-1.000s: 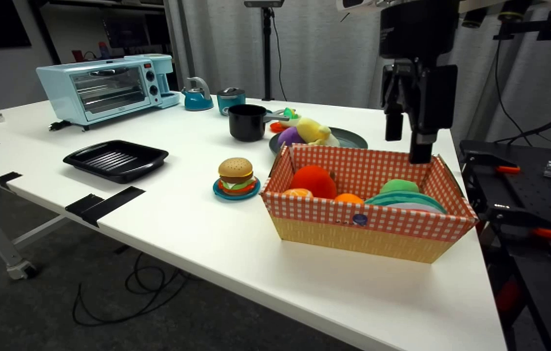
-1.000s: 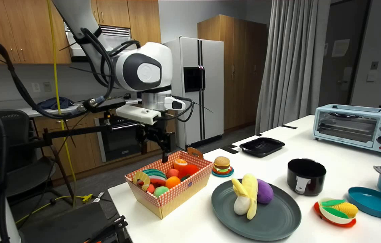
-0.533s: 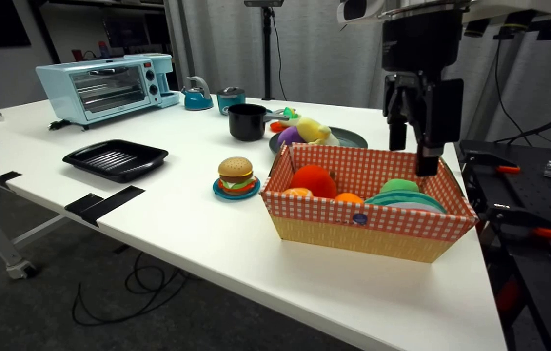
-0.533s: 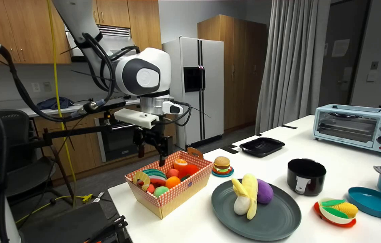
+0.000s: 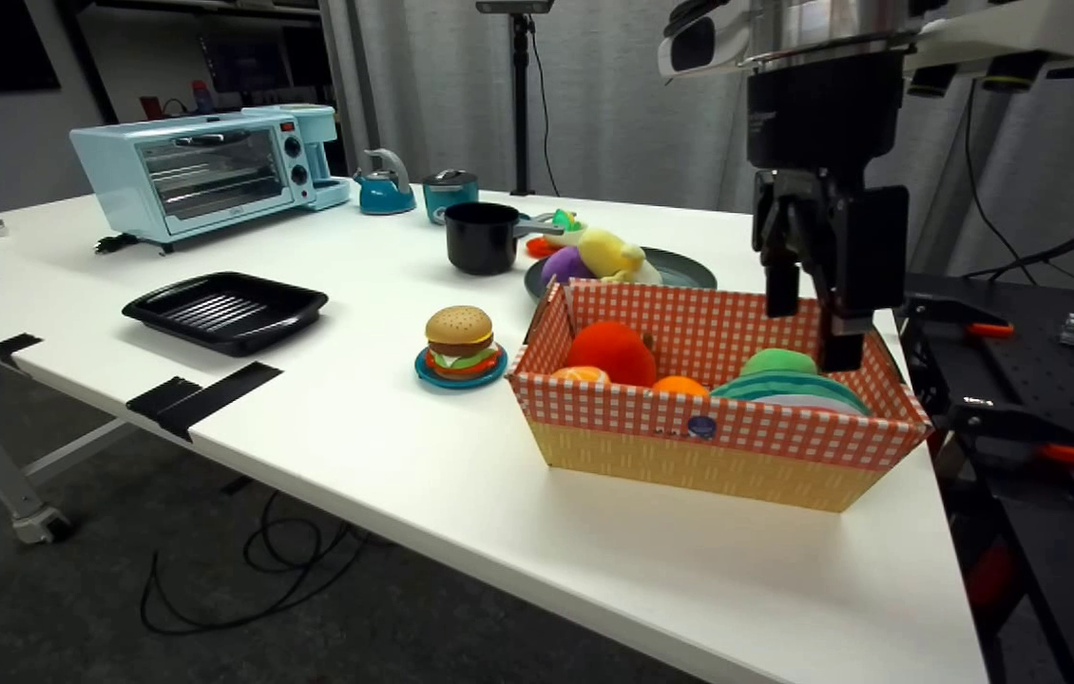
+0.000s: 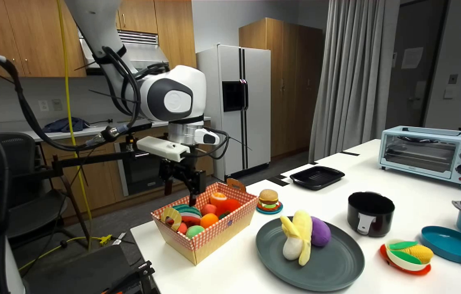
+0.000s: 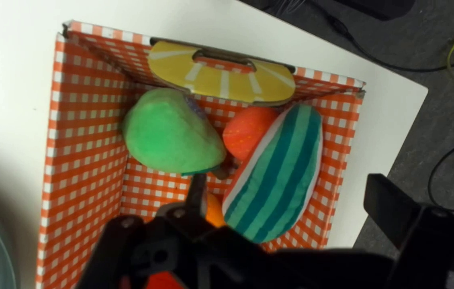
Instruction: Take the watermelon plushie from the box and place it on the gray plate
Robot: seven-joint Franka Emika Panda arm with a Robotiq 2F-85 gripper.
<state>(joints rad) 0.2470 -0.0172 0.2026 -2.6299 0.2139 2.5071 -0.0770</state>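
Note:
The watermelon plushie (image 7: 275,176), a slice with green striped rind, lies in the checkered box (image 5: 689,475) near one side wall. It also shows in both exterior views (image 5: 784,388) (image 6: 188,211). My gripper (image 7: 288,188) is open and empty, pointing down above the box. In the wrist view its fingers stand on either side of the watermelon, one over the box inside, one past the box's outer wall. In an exterior view, the gripper (image 5: 813,318) has its lower fingertip near the plushie; contact cannot be told. The gray plate (image 6: 271,253) lies beside the box.
A yellow banana plushie (image 6: 304,232) and a purple plushie (image 6: 321,232) lie on the plate. A green pear plushie (image 7: 170,132), an orange (image 6: 209,220) and other fruit share the box. A burger toy (image 5: 459,340), black pot (image 6: 371,212) and black tray (image 5: 225,313) stand nearby.
The gripper has come down toward the watermelon end of the box, its lower fingertip dropping below the far rim in an exterior view. It stays open. The plushies have not moved.

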